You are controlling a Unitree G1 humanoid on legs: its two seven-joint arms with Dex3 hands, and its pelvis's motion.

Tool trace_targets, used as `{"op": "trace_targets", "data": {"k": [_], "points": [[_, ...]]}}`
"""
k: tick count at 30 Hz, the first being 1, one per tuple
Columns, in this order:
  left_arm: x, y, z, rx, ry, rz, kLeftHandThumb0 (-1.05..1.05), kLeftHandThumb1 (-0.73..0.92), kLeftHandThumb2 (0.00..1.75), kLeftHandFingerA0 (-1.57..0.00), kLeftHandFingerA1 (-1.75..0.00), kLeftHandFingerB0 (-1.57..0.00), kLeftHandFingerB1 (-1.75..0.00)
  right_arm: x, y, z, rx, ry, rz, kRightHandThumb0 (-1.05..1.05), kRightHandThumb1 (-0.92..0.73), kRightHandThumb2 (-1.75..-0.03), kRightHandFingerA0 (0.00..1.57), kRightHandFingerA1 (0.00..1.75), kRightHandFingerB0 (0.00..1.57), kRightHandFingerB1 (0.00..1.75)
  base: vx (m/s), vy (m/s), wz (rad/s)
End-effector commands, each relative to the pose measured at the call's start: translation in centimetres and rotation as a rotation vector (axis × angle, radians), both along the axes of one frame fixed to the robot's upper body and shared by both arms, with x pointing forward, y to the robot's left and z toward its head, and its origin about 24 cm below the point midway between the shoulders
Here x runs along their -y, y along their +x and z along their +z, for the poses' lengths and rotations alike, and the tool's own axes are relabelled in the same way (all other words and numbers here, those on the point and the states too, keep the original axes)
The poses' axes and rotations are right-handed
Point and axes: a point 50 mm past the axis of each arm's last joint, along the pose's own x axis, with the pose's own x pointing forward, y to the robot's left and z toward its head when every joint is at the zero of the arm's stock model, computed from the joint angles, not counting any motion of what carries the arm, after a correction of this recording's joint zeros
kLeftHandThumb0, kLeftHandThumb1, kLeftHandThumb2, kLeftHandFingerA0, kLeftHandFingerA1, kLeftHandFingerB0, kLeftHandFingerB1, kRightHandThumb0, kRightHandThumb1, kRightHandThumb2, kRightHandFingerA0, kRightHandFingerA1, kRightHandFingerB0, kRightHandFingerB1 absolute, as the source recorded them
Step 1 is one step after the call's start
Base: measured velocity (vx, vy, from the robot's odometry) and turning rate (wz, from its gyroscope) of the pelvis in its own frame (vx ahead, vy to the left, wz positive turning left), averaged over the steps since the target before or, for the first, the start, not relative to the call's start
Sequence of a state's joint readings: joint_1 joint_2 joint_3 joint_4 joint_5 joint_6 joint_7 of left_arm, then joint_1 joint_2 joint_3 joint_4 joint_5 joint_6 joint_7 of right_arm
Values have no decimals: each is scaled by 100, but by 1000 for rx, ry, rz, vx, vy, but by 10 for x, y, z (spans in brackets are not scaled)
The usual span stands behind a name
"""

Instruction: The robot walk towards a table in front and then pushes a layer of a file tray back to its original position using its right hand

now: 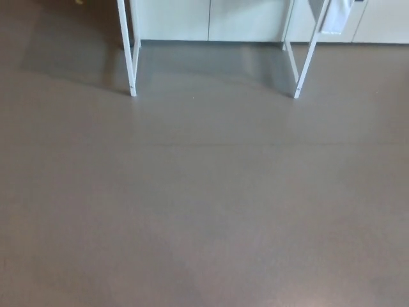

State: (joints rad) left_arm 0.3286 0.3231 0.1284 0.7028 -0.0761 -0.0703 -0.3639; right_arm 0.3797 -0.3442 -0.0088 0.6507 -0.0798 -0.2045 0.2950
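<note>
Head view shows mostly bare grey-brown floor point(204, 211). At the top edge, two pairs of white table legs: left leg point(128, 51) and right leg point(305, 54), each with a second leg just behind it. Pale cabinet fronts point(211, 19) run along the wall beyond. A white cloth or sheet point(335, 16) hangs near the right leg (cannot tell which).

Hands: neither the left nor the right hand is in the frame, so I cannot tell whether the fingers are apart or together.

File tray: not visible. The tabletop is cut off above the picture; judging by the task, the tray should sit on that table, above the frame. Its look, which layer sticks out, and how far, cannot be noted.

Stage (judgement): the walking approach; the push has not begun, and the table is well apart from the robot.

Risks from here:
- Approach off-centre or angled: the right hand would meet the tray obliquely and might skew the layer or shove the whole tray.
- Stopping too late: the body or feet could strike the legs and jolt the table.
- Stopping too early: the right hand falls short of the drawer front.
- The hanging cloth could snag the right arm if the robot drifts that way.
</note>
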Motion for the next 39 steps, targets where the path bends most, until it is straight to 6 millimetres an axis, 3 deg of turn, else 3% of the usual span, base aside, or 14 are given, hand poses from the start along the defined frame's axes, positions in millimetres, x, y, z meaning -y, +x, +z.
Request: {"op": "trace_targets", "data": {"k": [1,3,4,5,6,7,8,9,19,29,39], "points": [[0,6,3,29,8,-23,-5,45,87,-44,-62,-22,-51,5,10,6,43,-10,4,-20,-57,-56,69,52,50,43,178,35,6],[0,8,3,30,4,-10,-5,45,87,-44,-61,-22,-51,5,11,7,47,-11,9,-20,-57,-56,68,52,50,43,198,-18,13],[0,8,3,22,17,-14,-9,63,58,-52,-46,-34,-38,5,11,7,43,-12,15,-21,-58,-57,67,51,50,43,237,-76,6],[0,8,4,25,19,-27,-8,65,58,-48,-45,-32,-37,6,12,5,45,-12,14,-20,-57,-56,68,51,50,43,226,-104,15],[1,9,5,28,17,-29,-5,47,88,-38,-58,-21,-50,6,13,5,45,-11,10,-19,-57,-56,68,51,51,43,212,-118,16],[1,8,5,28,15,-26,-9,65,58,-48,-45,-32,-37,6,13,5,45,-8,9,-19,-58,-57,67,51,50,43,222,-165,14],[1,8,5,28,14,-23,-9,65,58,-48,-45,-32,-37,5,13,6,46,-5,10,-19,-58,-57,67,51,50,43,333,-201,28],[0,10,5,34,13,-28,-8,47,88,-41,-60,-20,-50,5,16,6,50,-7,10,-19,-57,-56,68,52,50,43,303,-229,49],[0,18,5,46,23,-34,-4,46,88,-43,-60,-20,-50,7,24,3,51,-12,14,-16,-58,-57,68,49,51,43,323,-112,13],[1,22,5,45,22,-18,-4,47,88,-44,-61,-21,-50,3,29,10,59,-41,54,-16,-58,-57,67,48,51,43,391,186,-25],[0,23,8,58,19,-41,-3,47,88,-41,-60,-21,-50,1,31,11,65,-63,58,-16,-57,-57,67,48,52,43,349,4,13]]}}
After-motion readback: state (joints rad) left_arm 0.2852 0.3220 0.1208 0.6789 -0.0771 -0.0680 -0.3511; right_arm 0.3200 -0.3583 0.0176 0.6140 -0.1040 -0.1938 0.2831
